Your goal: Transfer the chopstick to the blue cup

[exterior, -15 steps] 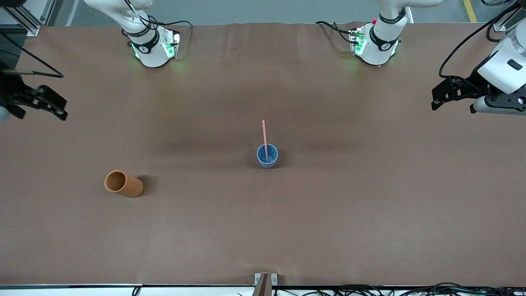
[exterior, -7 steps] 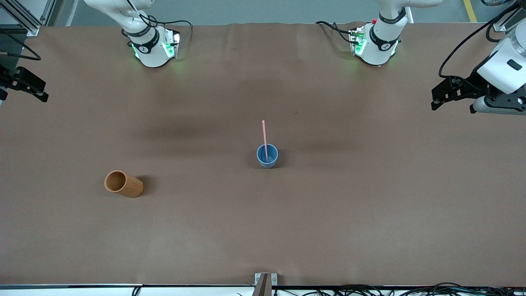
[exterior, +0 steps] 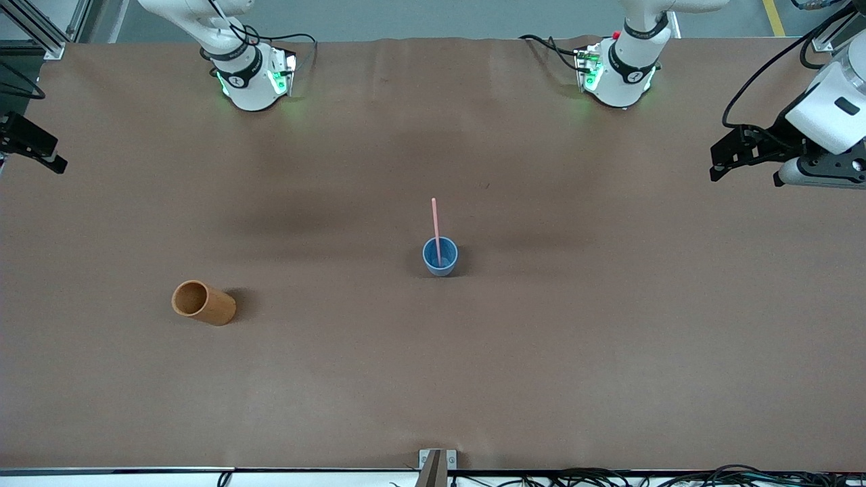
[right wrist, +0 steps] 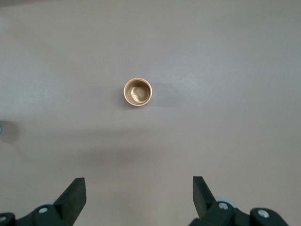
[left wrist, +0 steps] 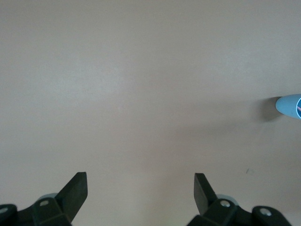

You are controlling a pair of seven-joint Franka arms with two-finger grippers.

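The blue cup [exterior: 440, 258] stands upright near the middle of the table. The pale pink chopstick [exterior: 436, 226] stands in it, leaning on the rim and sticking well above it. An edge of the cup shows in the left wrist view [left wrist: 289, 106]. My left gripper [exterior: 725, 160] is open and empty, held high over the left arm's end of the table; in its own view [left wrist: 140, 181] only bare table lies between the fingers. My right gripper [exterior: 40, 147] is open and empty, high over the right arm's end of the table, also seen in its own view [right wrist: 139, 186].
An orange-brown cylindrical cup [exterior: 202, 302] stands toward the right arm's end, nearer the front camera than the blue cup; it shows empty in the right wrist view [right wrist: 138, 92]. A brown cloth [exterior: 609, 352] covers the table. A metal bracket [exterior: 436, 460] sits at the front edge.
My right gripper has drawn back toward the right arm's end of the table, level, toward the view's edge. The left arm, cups and chopstick have not moved.
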